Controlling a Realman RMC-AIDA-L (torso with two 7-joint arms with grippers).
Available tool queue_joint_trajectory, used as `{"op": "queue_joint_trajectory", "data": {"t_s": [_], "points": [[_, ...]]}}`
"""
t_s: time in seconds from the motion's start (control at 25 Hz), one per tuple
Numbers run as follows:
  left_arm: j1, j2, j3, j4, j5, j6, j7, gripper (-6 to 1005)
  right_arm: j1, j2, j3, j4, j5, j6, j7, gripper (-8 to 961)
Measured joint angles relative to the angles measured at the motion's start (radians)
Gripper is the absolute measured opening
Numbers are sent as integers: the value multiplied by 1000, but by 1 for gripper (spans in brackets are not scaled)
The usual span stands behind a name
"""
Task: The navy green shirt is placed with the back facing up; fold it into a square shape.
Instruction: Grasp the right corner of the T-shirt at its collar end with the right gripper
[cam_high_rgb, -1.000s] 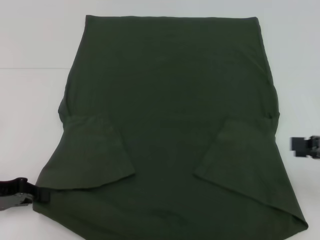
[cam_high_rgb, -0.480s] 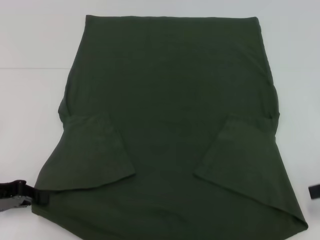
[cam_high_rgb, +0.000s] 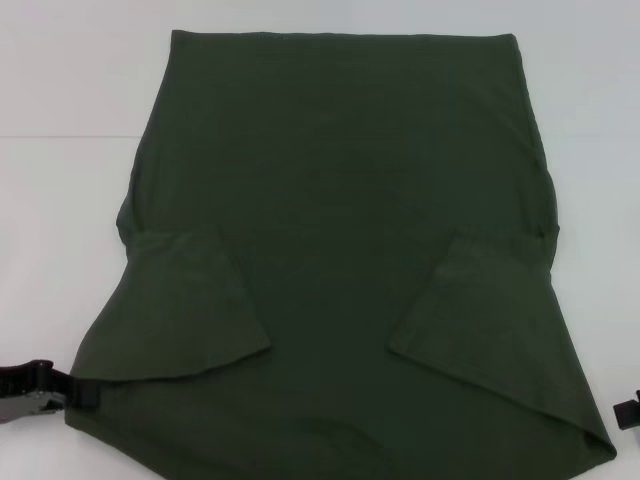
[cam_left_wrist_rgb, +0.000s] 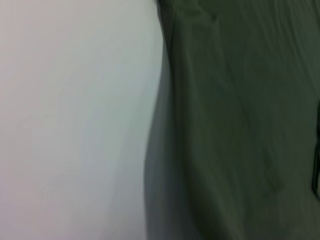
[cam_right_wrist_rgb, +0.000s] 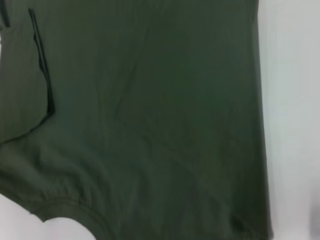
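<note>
Pinching the navy green shirt (cam_high_rgb: 340, 200) at its near corner, the left gripper (cam_high_rgb: 75, 392) should lift slowly and evenly; whether the right gripper (cam_high_rgb: 628, 412) is spread, I cannot tell.

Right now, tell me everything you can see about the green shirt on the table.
The navy green shirt is plain dark olive, soft cotton-looking fabric, lying flat and back up on the white table. Both short sleeves are folded inward onto its body. Its straight hem lies far from the robot, its shoulders near. The left gripper is at its near left corner; the right gripper sits just off its right edge.
</note>
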Motion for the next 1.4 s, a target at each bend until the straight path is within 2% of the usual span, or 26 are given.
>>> {"op": "queue_joint_trajectory", "data": {"t_s": [0.64, 1.4], "points": [[-3, 0, -5, -4, 0, 2, 3, 40, 4, 54, -52, 4, -3, 80, -12, 914], [0, -1, -5, -3, -16, 1, 3, 40, 8, 60, -76, 16, -15, 115, -13, 914]]}}
